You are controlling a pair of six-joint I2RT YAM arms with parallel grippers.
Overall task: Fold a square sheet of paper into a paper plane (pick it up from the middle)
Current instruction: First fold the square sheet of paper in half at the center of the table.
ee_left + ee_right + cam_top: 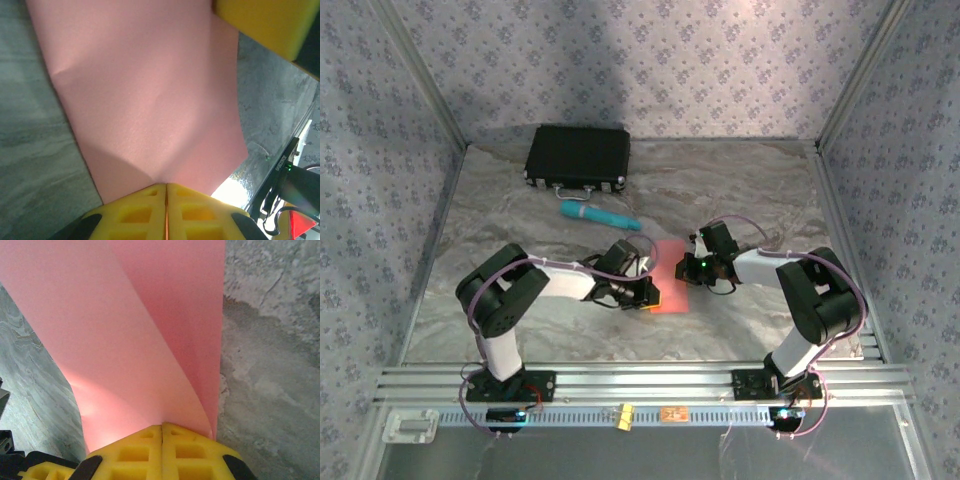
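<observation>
Two arms: bent inward over the middle of the bench (520,200), tips facing each other across the paper (672,298).
Left fingers (135,217): yellow pads pressed together, pinching one edge of the paper. The sheet spread away from them with a faint crease.
Right fingers (135,455): pads shut tight on the paper, which rose from them in two curved layers.
Paper: salmon-pink, held between both arms near mid-bench. Could not tell how much of it rested on the marble surface.
Case (578,157): black, closed, at the far left of the bench, well apart from the paper.
Cylinder (600,214): teal, lying on its side just in front of the case, near the left wrist, apart from the paper.
</observation>
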